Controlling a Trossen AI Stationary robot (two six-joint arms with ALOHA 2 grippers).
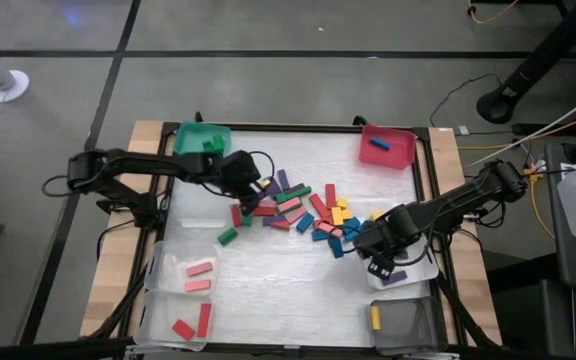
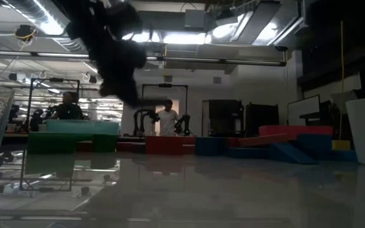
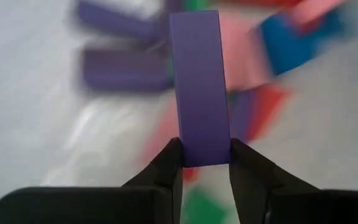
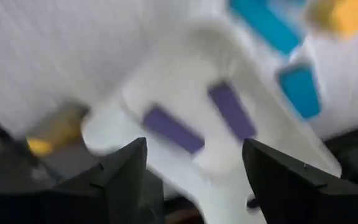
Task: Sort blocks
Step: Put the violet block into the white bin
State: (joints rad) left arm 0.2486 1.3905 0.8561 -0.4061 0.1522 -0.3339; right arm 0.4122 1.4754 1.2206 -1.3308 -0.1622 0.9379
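Observation:
A pile of red, pink, green, blue, purple and yellow blocks [image 1: 303,210] lies flat in the middle of the table. My left gripper [image 1: 252,190] is at the pile's left edge, shut on a purple block [image 3: 194,81] raised above the others. My right gripper [image 1: 380,262] hangs open at the near right, above a white tray [image 4: 185,81]. Two purple blocks [image 4: 173,129] [image 4: 232,111] lie flat in that tray, and nothing is between the fingers. My left gripper pinches the purple block by its two long sides, at the end nearest the wrist [image 3: 197,155], between its two fingers [image 3: 169,163]. The fingers come slanting down from the table's left and lie along the block. The block sticks out ahead of them, clear of the pile.
A green bin [image 1: 203,138] stands at the far left. A red bin [image 1: 400,152] with a blue block [image 1: 378,143] stands at the far right. Clear trays [image 1: 173,275] at the near left hold pink and red blocks. A grey bin [image 1: 408,325] at the near right holds a yellow block [image 1: 375,317].

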